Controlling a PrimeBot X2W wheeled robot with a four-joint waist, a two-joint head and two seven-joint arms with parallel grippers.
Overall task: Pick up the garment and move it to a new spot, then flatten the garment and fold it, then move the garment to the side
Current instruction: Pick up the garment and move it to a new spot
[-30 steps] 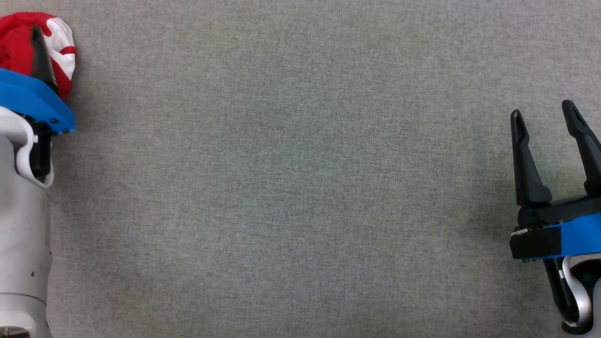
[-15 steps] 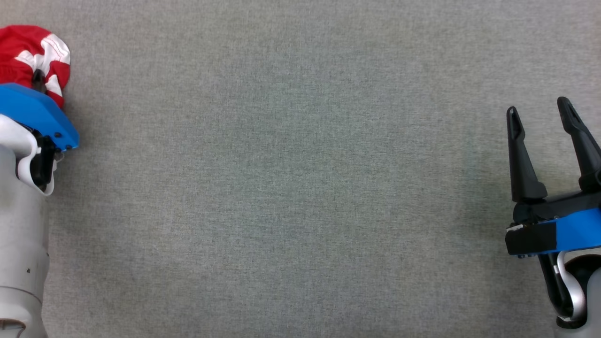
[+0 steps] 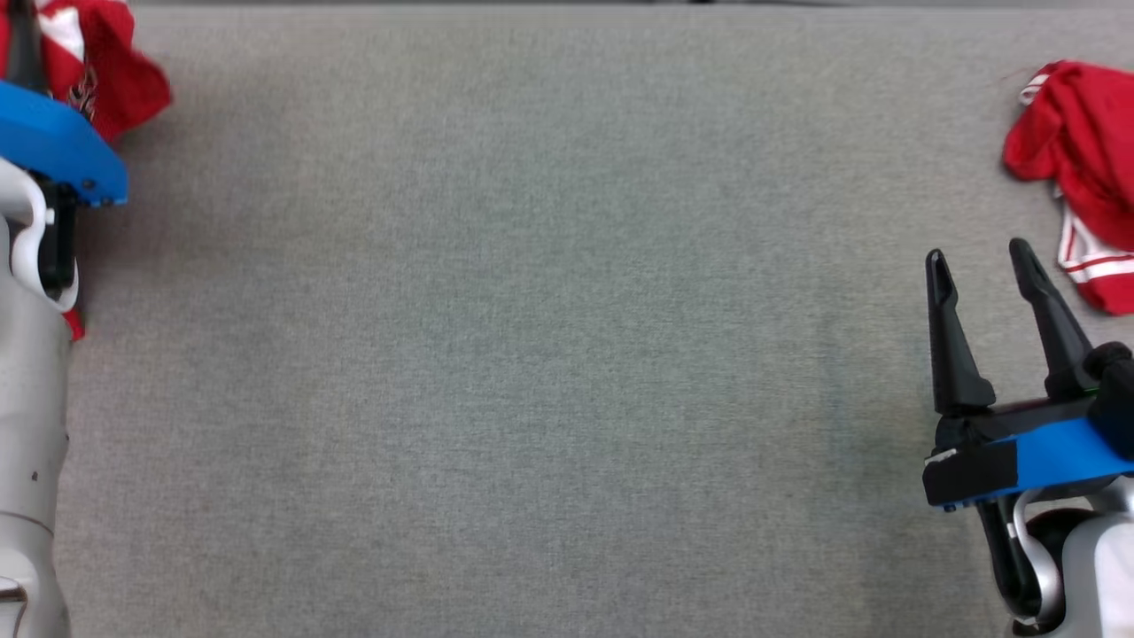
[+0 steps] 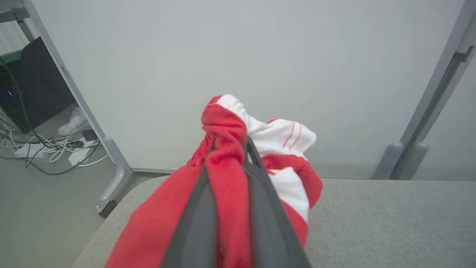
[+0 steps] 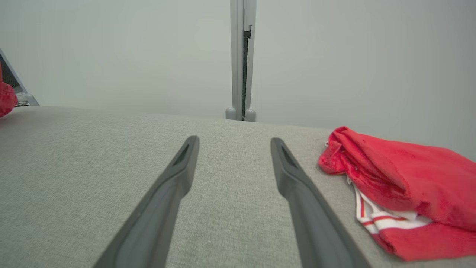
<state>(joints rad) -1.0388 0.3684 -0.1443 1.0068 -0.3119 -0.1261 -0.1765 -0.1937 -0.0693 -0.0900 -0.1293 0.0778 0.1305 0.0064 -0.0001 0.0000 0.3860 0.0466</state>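
- Broadly, a grey woven-fabric tabletop (image 3: 532, 354) underlies everything.
- Crumpled red-and-white cloth garment (image 4: 227, 175) at 10 o'clock of the head view; in the left wrist view its long axis runs 6 to 12, bunch uppermost.
- Left gripper (image 4: 230, 146) clamps it.
- Right gripper (image 3: 979, 252), 4 o'clock, spread wide, empty.

Clamps the left gripper (image 4: 228, 152) tight on the garment (image 4: 227, 186), with both dark fingers (image 4: 197, 223) pressed against the cloth from either side. Extends the pale left forearm (image 3: 31, 425) up the 9 o'clock edge of the head view, capped by a blue wrist mount (image 3: 53, 146) near 10 o'clock. Holds the right gripper (image 3: 977, 251) at 4 o'clock, with fingers spread wide apart and aimed between 11 and 12 o'clock. Tucks the right wrist (image 3: 1054, 452), blue-plated like the left, into the 5 o'clock corner.
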